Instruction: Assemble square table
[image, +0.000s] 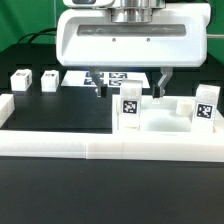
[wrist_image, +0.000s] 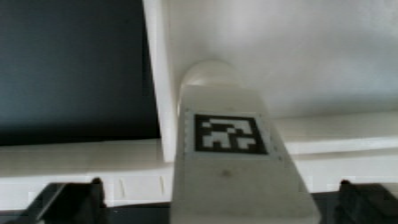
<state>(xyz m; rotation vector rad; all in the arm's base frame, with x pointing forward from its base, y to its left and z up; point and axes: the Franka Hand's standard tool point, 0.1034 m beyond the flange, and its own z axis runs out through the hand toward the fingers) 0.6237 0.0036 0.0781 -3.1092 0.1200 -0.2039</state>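
An upright leg (image: 130, 110) stands right below the gripper (image: 130, 89); open room lies between it and the second leg (image: 205, 104) (the low border wall (image: 100, 150) bars the near side).

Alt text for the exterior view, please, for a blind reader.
Open gripper above a white slab, where two tagged legs stand upright. Two loose legs sit at the exterior view's left; a low white wall runs in front.

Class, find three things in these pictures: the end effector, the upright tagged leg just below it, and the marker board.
end effector (image: 130, 90), exterior view, midway between its open fingertips.
tagged leg (image: 130, 105), exterior view, on its black-and-white tag.
marker board (image: 78, 77), exterior view, on its bare white part.
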